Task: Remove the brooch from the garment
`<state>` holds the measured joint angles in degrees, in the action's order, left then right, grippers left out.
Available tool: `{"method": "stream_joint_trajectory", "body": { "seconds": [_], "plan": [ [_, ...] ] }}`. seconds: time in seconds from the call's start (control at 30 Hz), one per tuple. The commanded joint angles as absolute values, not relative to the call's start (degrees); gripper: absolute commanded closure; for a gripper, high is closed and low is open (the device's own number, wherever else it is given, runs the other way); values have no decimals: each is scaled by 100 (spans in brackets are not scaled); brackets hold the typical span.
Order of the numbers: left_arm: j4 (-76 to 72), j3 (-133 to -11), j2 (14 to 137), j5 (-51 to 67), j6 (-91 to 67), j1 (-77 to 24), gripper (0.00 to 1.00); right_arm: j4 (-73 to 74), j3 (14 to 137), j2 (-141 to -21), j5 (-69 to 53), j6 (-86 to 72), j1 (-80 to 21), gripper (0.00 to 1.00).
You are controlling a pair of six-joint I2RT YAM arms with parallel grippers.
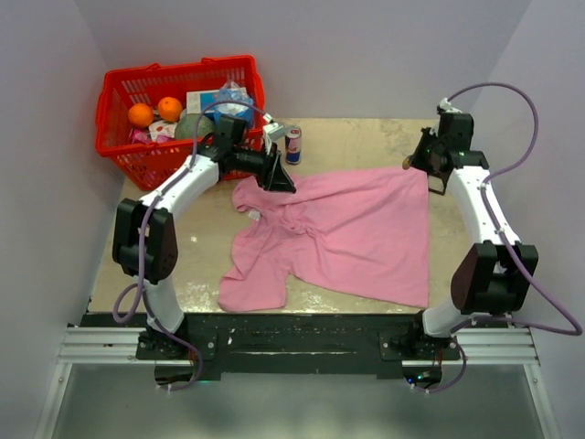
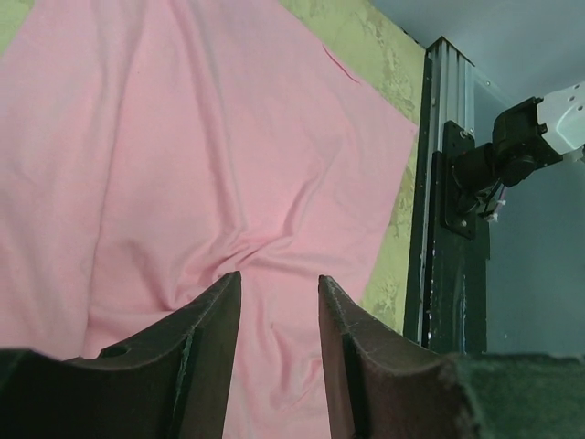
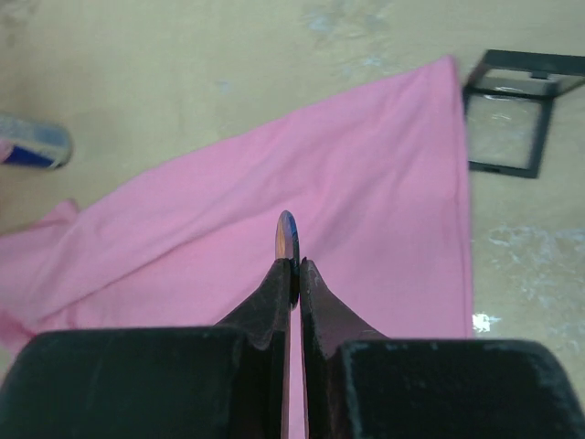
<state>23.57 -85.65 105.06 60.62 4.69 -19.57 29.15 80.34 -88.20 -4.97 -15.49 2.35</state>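
RIGHT ARM HOLDS THE PIN: The right claw (image 3: 294,265), at the upper right of the overhead view, is pinched shut on the brooch (image 3: 288,236). The brooch is a thin disc seen nearly edge-on, standing up from the fingertips at the centre of the wrist view, above the garment (image 3: 356,183) rather than lying on it. The pink shirt sprawls wrinkled across the middle of the bench (image 1: 366,133), its far corner beside a small black frame cube (image 3: 512,110) at the upper right of that view. Left of centre in the overhead view, the left claw (image 2: 279,293) hovers partly open over the cloth, with nothing between its fingers. The removal itself looks all but done. What appears to remain is carrying the brooch clear of the fabric and setting it on bare bench, a move that calls for a steady pinch, since so thin a piece could slip. Its face looks amber-brown from this angle, with a dark, faintly bluish rim.
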Motion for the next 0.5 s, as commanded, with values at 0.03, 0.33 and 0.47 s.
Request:
{"method": "stream_joint_trajectory", "body": {
  "seconds": [0.03,0.33,0.47],
  "plan": [
    [2847,-9193,10775,5986,720,-1986,55,2585,8349,-9316,1280,-1926,343,100],
    [3479,-9141,11697,5828,1362,-2249,56,2444,8938,-10248,1599,-1328,483,100],
    [3560,-9097,12111,5319,1555,-2329,57,2320,8842,-10274,1591,-985,492,100]
  ]
}}
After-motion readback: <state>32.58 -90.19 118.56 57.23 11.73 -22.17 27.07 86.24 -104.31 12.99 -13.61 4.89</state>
